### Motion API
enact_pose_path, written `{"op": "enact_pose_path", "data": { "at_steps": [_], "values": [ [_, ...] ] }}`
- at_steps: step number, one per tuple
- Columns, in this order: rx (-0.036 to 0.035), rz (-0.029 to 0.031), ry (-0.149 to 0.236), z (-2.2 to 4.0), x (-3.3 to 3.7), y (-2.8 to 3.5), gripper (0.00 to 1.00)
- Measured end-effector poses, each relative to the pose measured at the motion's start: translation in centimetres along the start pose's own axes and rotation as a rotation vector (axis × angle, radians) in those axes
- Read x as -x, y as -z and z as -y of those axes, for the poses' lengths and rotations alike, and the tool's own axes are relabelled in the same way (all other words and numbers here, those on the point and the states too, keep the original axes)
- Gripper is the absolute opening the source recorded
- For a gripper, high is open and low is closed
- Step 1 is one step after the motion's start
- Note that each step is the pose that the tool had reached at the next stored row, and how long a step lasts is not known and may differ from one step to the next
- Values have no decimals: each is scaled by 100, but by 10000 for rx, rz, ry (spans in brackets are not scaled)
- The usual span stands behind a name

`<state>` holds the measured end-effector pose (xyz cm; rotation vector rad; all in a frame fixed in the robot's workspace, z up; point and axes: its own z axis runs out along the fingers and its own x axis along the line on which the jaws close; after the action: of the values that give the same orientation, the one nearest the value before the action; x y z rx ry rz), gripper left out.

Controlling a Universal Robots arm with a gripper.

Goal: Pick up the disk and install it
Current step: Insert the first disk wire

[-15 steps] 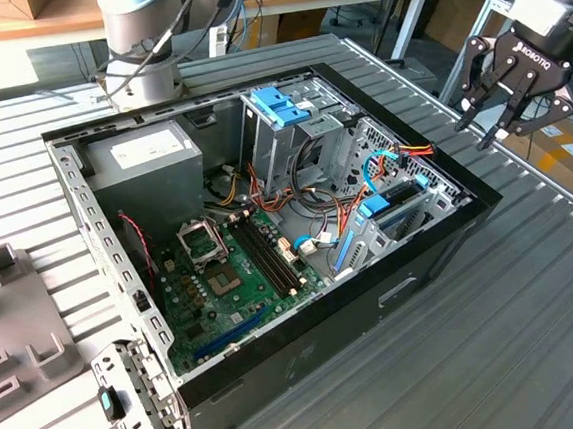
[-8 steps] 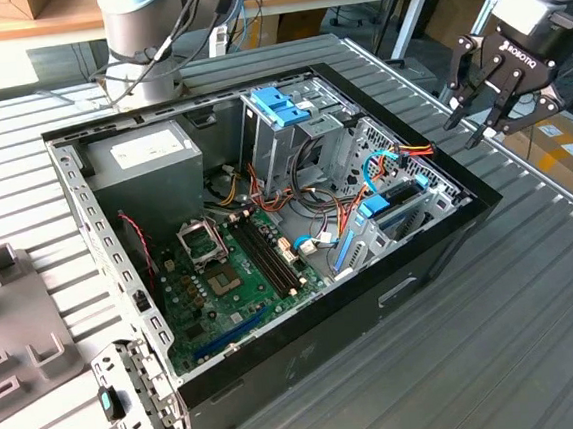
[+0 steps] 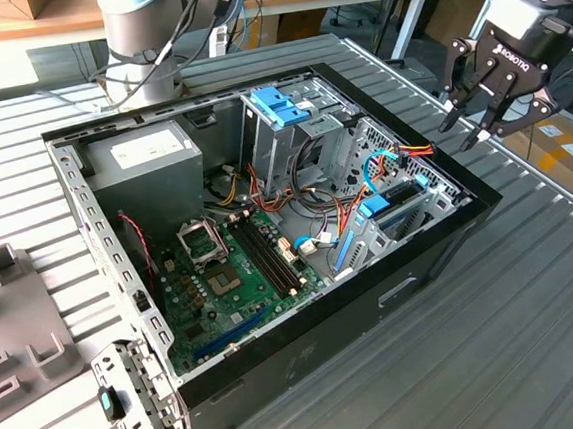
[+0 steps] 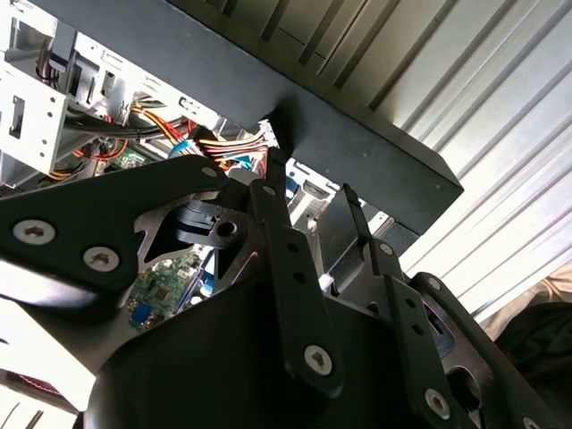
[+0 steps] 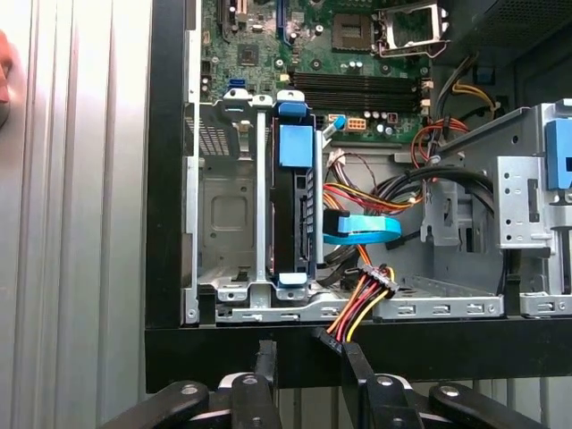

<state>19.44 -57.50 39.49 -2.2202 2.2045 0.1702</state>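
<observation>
The disk (image 5: 293, 210) stands on edge inside the metal bay at the open computer case's corner, with blue rail tabs at both ends and a blue cable plug beside it. In the exterior view the disk (image 3: 384, 207) sits low in the case (image 3: 425, 252), near the wall on that view's right. My gripper (image 3: 467, 130) hangs outside and above that wall, open, with nothing between its fingers. Both wrist views show the gripper (image 5: 308, 359) (image 4: 311, 183) just over the black case rim, apart from the disk.
A grey power-supply box (image 3: 146, 161) sits at the case's back left. The metal drive cage with a blue handle (image 3: 282, 104) rises mid-case, and the motherboard (image 3: 230, 260) lies in front. Coloured wires (image 5: 362, 299) run past the bay. A grey fixture (image 3: 15, 319) and a loose bracket (image 3: 132, 394) lie outside.
</observation>
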Motion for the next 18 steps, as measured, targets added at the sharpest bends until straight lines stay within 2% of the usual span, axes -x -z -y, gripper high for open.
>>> {"op": "enact_pose_path", "data": {
  "at_steps": [9, 14, 18],
  "values": [
    [10, -9, 120, -11, -3, -39, 42],
    [75, -63, 907, -10, -4, -48, 42],
    [85, -71, 1019, -10, -4, -48, 42]
  ]
}}
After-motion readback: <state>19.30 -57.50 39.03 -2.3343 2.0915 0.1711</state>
